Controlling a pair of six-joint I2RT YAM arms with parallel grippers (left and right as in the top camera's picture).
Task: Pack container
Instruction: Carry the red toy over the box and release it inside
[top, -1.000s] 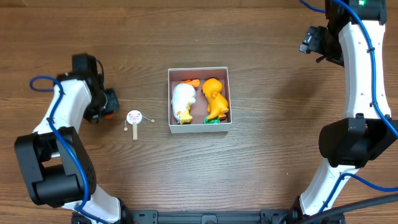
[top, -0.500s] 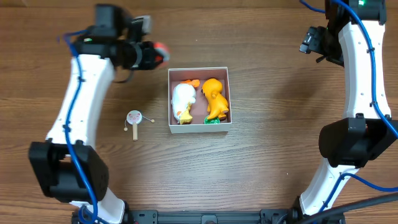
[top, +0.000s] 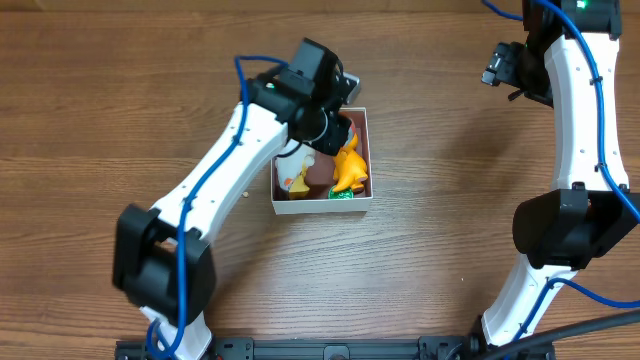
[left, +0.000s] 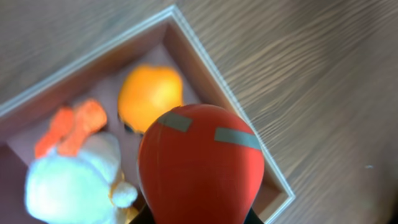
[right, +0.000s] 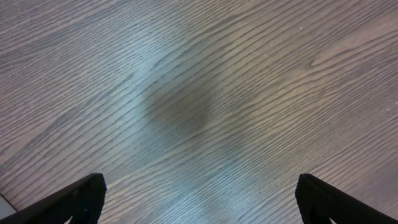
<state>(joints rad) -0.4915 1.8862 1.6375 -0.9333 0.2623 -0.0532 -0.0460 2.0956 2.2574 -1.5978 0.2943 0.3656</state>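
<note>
Container: your container (top: 320, 206) sits mid-tabletop, a square box with white walls and a pinkish-brown floor. The left arm crosses its left and far edges.
Tabletop: brown wood grain (top: 450, 250) on every side of the box.
Left hand: your left hand (top: 335, 128) hangs over the far half of the container, pinching a red toy (left: 199, 165). In the wrist view only dark slivers of the fingers show under the toy.
Red toy: rounded and glossy, with two grey rectangular marks. It is held above the box, near one white wall. You cannot tell whether it touches the toys below.
Orange toy: it (top: 350, 162) lies inside, along the right wall.
White toy: it (top: 292, 178) lies inside on the left, just beside the orange toy and partly under the arm, with an orange-red piece (left: 68, 127) at its edge.
Green piece: it (top: 343, 195) lies against the near wall, by the orange toy.
Right hand: your right hand (right: 199, 202) has its fingers (right: 81, 196) spread wide over bare wood, well apart from the container.
</note>
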